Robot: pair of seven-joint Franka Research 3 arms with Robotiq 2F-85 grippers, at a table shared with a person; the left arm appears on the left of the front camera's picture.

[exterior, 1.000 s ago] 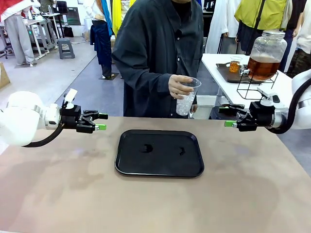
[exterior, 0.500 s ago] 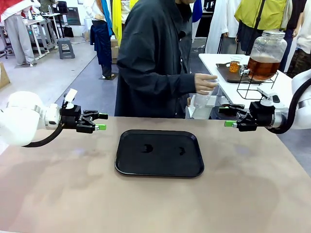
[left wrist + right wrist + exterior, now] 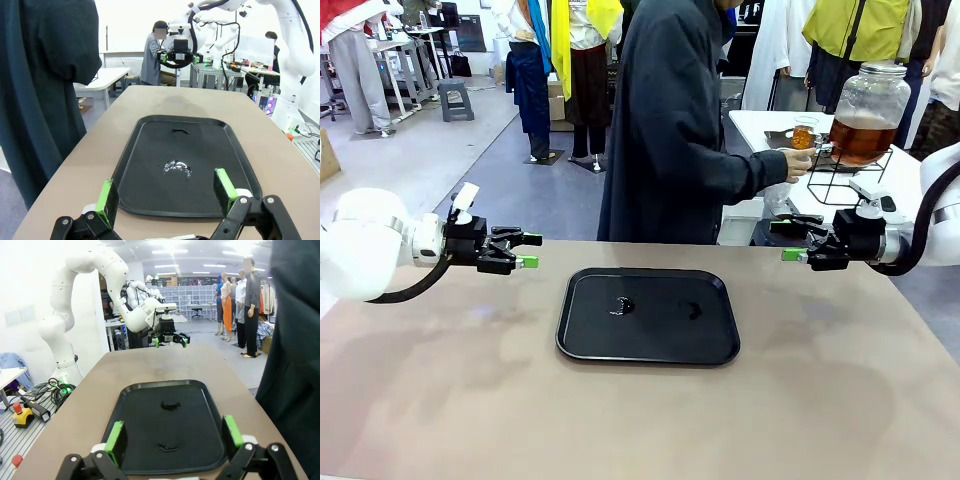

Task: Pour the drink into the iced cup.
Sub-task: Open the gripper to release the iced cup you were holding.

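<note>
1. Hovering over the left end of the table [image 3: 450,400], the left gripper [image 3: 525,250] has its two green-padded fingers spread apart and holds nothing.
2. One black tray [image 3: 650,345] lies flat on the table between the two grippers. It contains no cup, only two small wet marks; in the left wrist view one of them glitters like a little water or ice.
3. One person [image 3: 670,130] in a dark coat stands at the far side of the table, turned to the right, with one hand [image 3: 798,163] stretched to the side table [image 3: 770,125].
4. On that side table stand two containers: one small glass [image 3: 805,132] and one big glass jar [image 3: 868,110] on a black wire stand. The drink [image 3: 860,138], amber-brown and clear, fills the lower part of the jar, and the small glass also has amber liquid in it.
5. At the right end of the table, the right gripper [image 3: 788,240] has its fingers wide apart too, with nothing between them.
</note>
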